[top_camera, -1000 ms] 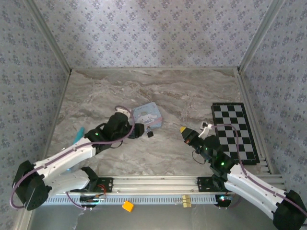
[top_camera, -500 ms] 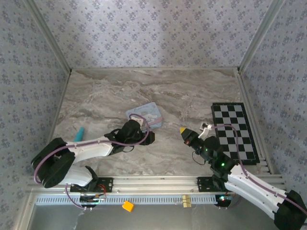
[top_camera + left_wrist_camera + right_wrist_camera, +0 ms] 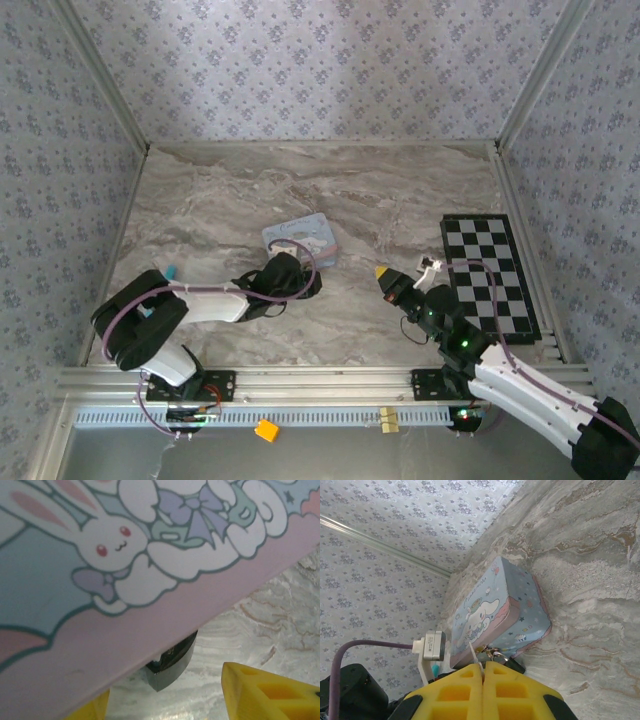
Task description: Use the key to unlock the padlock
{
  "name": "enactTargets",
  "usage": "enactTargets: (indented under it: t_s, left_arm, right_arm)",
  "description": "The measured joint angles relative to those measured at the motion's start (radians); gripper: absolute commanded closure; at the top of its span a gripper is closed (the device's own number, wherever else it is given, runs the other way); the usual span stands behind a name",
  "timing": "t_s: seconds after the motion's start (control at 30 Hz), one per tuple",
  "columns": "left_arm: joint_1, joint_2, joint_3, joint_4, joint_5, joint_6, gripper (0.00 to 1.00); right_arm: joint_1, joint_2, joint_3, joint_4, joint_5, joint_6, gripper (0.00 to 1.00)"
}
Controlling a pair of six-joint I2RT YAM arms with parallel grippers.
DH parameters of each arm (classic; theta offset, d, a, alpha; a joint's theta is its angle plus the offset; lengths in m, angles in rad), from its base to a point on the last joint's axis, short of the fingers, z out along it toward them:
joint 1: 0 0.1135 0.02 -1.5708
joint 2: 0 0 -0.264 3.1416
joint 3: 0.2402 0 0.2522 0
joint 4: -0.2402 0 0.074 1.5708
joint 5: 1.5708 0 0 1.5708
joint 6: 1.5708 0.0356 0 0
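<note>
Top view: both arms reach over the marble table (image 3: 400, 200), and the light-blue cartoon case (image 3: 305, 238) lies mid-table, left of the checkerboard (image 3: 490, 280). The left gripper (image 3: 167, 695) is low at the near edge of the case. Its yellow fingers (image 3: 270, 692) stand moderately apart and grip nothing. The padlock (image 3: 170, 662) sits at that near edge of the case, its black body poking out from under the rim, resting on the marble just beyond the fingers. The right gripper (image 3: 482, 666) is to the right of the case, well apart from it, and points toward it. Its fingers are pressed together on the key (image 3: 474, 654), a thin pale blade sticking out from the tips.
</note>
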Motion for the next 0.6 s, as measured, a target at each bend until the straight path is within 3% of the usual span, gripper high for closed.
enactTargets:
  t_s: [0.27, 0.6]
  left_arm:
    - [0.023, 0.094, -0.004, 0.149, -0.019, -0.026, 0.51]
    - [0.036, 0.118, -0.003, 0.187, -0.020, -0.029, 0.61]
  right_arm:
    - [0.003, -0.013, -0.005, -0.002, 0.003, 0.000, 1.00]
    - [0.005, -0.056, -0.008, -0.019, 0.003, 0.000, 1.00]
